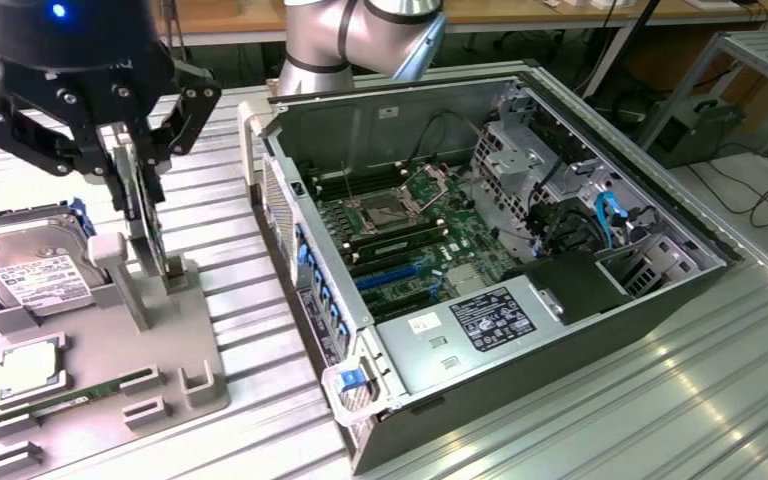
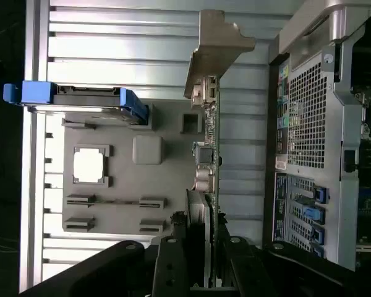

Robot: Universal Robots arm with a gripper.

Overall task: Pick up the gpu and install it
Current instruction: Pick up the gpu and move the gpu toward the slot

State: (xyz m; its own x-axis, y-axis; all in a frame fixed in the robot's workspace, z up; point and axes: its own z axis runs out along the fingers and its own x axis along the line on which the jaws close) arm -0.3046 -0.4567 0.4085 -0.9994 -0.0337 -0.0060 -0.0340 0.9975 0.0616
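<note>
In the exterior view the arm (image 1: 357,40) reaches in from behind and holds its gripper (image 1: 140,178) pointing straight down at the exterior view's left. The fingers pinch the top edge of the gpu (image 1: 148,235), which stands on edge in a grey holder (image 1: 157,340) beside the hard drive (image 1: 24,270). The open computer case (image 1: 491,250) lies on the ribbed metal counter (image 1: 651,420) (benches and cables behind). The wrist view shows the card edge-on, its silver bracket (image 2: 219,37) at the end away from the fingers (image 2: 173,266).
</note>
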